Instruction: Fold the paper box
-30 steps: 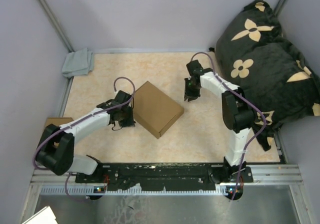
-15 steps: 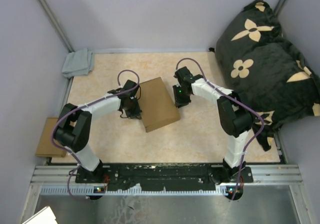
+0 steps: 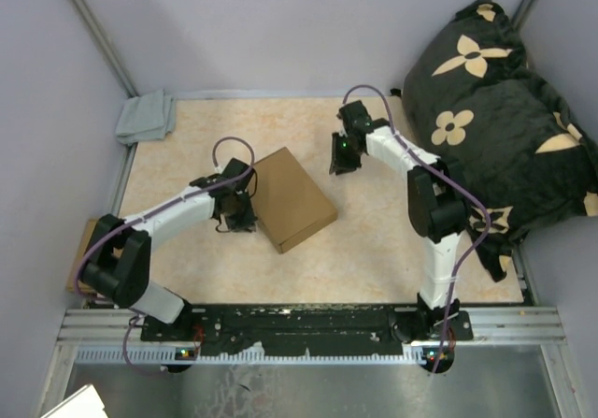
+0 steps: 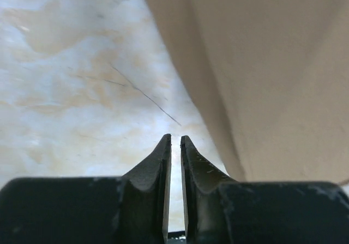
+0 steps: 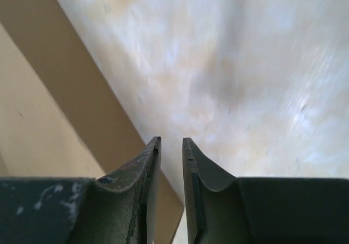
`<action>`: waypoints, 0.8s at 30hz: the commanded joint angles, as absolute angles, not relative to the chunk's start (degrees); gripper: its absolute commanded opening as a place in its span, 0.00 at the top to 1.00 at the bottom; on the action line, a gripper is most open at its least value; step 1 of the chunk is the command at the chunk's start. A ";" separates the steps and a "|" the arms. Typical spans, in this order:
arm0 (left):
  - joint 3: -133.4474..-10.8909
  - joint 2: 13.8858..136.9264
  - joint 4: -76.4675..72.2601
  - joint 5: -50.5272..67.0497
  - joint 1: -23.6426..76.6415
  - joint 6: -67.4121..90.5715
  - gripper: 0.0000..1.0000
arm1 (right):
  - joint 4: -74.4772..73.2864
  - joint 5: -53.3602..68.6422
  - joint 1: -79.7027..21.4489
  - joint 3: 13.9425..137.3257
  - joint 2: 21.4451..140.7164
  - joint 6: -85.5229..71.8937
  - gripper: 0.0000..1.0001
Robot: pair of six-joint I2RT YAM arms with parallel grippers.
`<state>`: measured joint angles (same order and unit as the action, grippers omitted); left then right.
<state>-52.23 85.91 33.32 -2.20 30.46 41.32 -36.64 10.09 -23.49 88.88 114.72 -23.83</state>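
Observation:
The paper box [image 3: 291, 199] is a closed brown cardboard block lying flat in the middle of the table. My left gripper [image 3: 237, 218] is low beside its left edge, jaws nearly together and empty. In the left wrist view the gripper [image 4: 175, 137] hangs over bare table with the box wall [image 4: 272, 64] to its right. My right gripper [image 3: 338, 162] is up and to the right of the box, apart from it. In the right wrist view the gripper [image 5: 171, 139] has its jaws close together and empty, with the box [image 5: 32, 91] at the left.
A grey folded cloth [image 3: 147, 116] lies at the back left corner. A black cushion with cream flowers [image 3: 495, 109] fills the right side. A small cardboard scrap [image 3: 82, 250] lies at the left edge. Grey walls enclose the table; a metal rail [image 3: 308, 324] runs along the front.
The box turned and slid slightly under both grippers' pushes. My right gripper has since pulled back up and right, off the box. My left gripper has moved back a little to the box's left edge.

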 commanded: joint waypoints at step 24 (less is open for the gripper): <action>-73.06 108.29 15.69 5.80 19.13 40.15 0.79 | -39.89 25.95 -31.55 124.69 137.57 -15.01 0.75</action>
